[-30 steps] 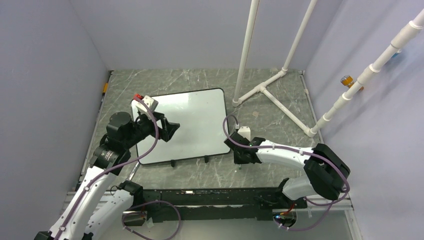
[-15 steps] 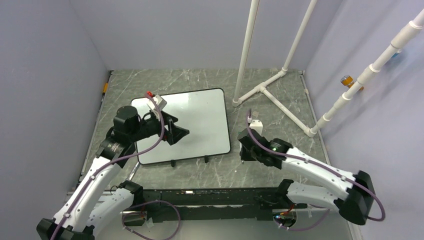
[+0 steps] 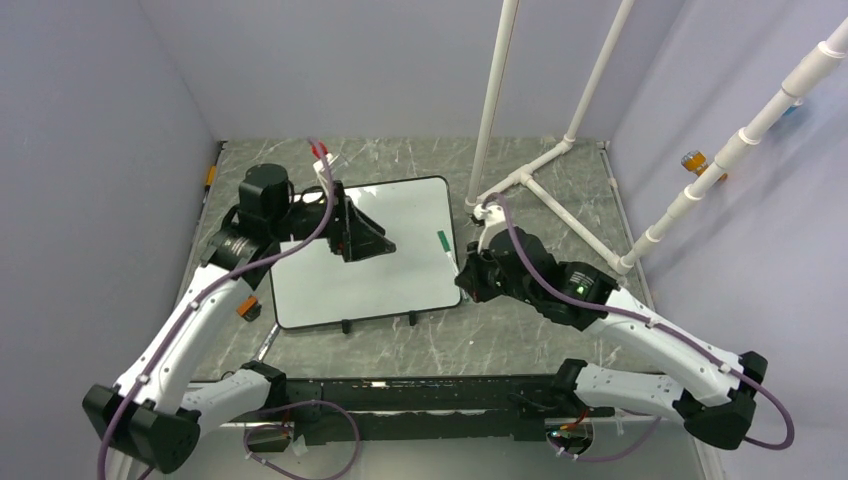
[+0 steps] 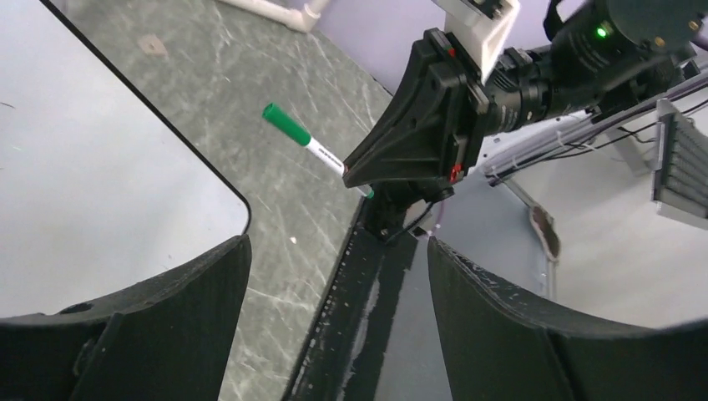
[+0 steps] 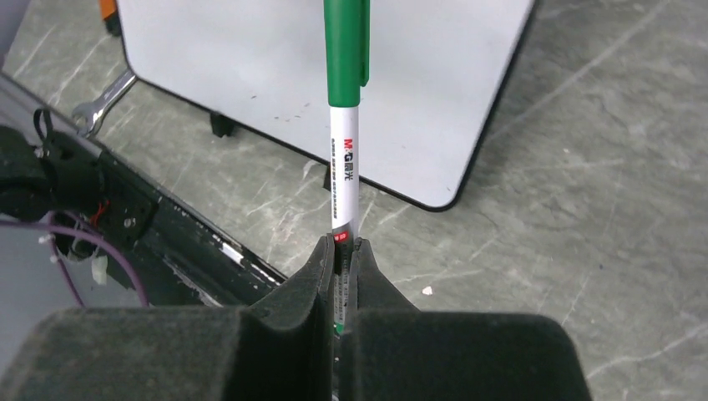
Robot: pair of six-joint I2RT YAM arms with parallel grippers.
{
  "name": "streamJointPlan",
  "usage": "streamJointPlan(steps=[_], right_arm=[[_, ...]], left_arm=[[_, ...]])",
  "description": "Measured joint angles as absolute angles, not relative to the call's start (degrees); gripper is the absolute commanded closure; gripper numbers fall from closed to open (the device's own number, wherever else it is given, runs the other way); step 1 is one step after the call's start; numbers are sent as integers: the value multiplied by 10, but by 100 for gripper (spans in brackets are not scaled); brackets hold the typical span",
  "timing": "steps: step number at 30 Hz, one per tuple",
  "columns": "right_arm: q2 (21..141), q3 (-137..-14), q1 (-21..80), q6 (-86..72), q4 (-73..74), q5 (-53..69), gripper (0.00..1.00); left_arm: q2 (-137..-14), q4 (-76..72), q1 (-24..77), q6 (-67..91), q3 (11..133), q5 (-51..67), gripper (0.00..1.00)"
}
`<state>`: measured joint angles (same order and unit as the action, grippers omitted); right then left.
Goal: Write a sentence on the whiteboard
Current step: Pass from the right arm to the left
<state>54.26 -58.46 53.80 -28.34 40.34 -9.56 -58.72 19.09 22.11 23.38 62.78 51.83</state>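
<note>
Where the whiteboard (image 3: 400,280) lies flat beneath the left gripper (image 3: 376,245), it shows a plain white face, a thin black rim, rounded corners and two black clips (image 3: 345,326) on its near edge. That gripper's jaws gape wide, holding nothing. Beside the board, the right gripper (image 5: 341,251) pinches a green-capped marker (image 5: 344,150).
</note>
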Motion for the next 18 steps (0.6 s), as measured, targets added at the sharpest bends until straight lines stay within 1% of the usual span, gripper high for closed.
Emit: streamJointPlan(steps=[4, 9, 13, 18], right_arm=[[583, -621, 575, -247, 403, -95, 100], [635, -663, 627, -216, 405, -119, 100], [665, -683, 659, -203, 404, -143, 100], [686, -689, 681, -201, 406, -179, 100]], left_arm=[[-642, 211, 227, 253, 660, 534, 25], [-685, 235, 234, 272, 662, 546, 26], [-695, 251, 238, 282, 662, 547, 33], [-696, 255, 239, 283, 656, 538, 37]])
